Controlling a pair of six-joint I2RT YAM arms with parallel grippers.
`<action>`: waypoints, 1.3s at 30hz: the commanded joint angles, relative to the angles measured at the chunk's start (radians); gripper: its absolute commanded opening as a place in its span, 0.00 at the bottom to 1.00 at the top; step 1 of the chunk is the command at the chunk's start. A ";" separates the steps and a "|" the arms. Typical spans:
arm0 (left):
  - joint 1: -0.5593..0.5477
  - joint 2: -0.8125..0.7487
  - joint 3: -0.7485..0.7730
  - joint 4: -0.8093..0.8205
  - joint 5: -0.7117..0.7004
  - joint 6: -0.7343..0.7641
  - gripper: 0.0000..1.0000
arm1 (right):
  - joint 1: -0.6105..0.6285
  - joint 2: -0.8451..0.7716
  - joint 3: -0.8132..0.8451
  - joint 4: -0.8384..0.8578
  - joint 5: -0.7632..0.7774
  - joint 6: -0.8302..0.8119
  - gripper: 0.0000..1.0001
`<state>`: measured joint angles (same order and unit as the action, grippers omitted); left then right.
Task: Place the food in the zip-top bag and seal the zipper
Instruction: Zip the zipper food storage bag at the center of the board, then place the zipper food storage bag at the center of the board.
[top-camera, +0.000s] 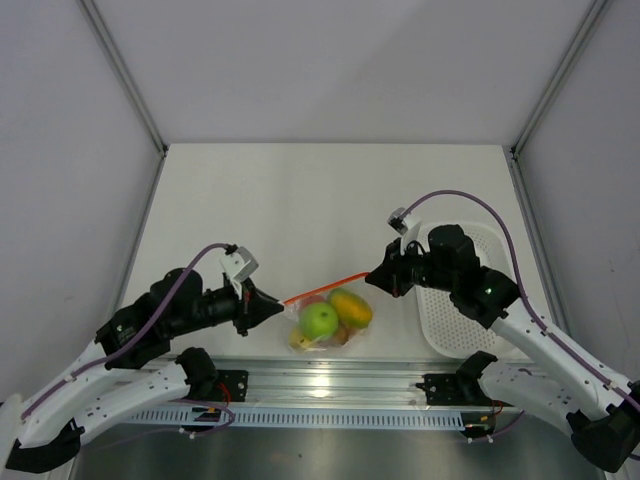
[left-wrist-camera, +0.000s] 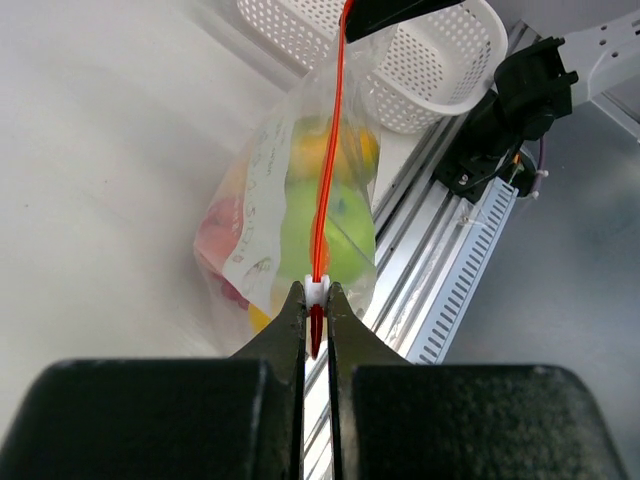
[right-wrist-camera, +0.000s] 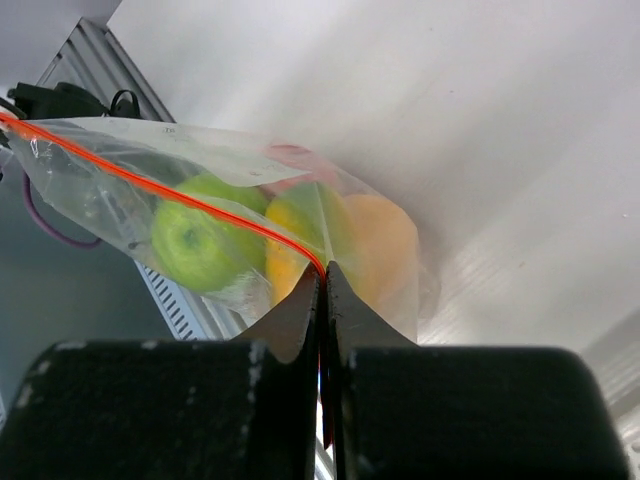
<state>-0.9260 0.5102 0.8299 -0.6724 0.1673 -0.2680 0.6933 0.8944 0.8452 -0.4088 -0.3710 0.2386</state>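
Note:
The clear zip-top bag (top-camera: 330, 320) hangs between my two grippers near the table's front edge. Inside it is the food: a green round fruit (top-camera: 320, 320), an orange one (top-camera: 352, 307), yellow pieces and small red pieces (left-wrist-camera: 215, 235). The orange-red zipper (top-camera: 322, 289) stretches taut along the bag's mouth. My left gripper (top-camera: 279, 304) is shut on the zipper's left end, where a white slider (left-wrist-camera: 317, 290) sits between the tips. My right gripper (top-camera: 369, 274) is shut on the zipper's right end (right-wrist-camera: 318, 266). The green fruit (right-wrist-camera: 195, 245) and orange fruit (right-wrist-camera: 385, 245) show through the plastic.
A white perforated tray (top-camera: 470, 330) stands at the right, under the right arm. An aluminium rail (top-camera: 330, 385) runs along the table's front edge, just below the bag.

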 joint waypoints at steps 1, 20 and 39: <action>0.007 -0.027 -0.003 -0.023 -0.032 -0.034 0.02 | -0.040 -0.022 -0.009 0.011 0.075 0.007 0.00; 0.009 -0.002 0.024 0.022 -0.353 -0.088 0.99 | -0.049 0.182 0.067 0.079 0.027 0.067 0.00; 0.009 -0.168 -0.020 0.027 -0.316 -0.138 1.00 | -0.179 0.940 0.597 0.005 0.159 0.117 0.00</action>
<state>-0.9222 0.3622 0.8246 -0.6369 -0.1707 -0.3679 0.5266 1.7435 1.3262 -0.3782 -0.2554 0.3397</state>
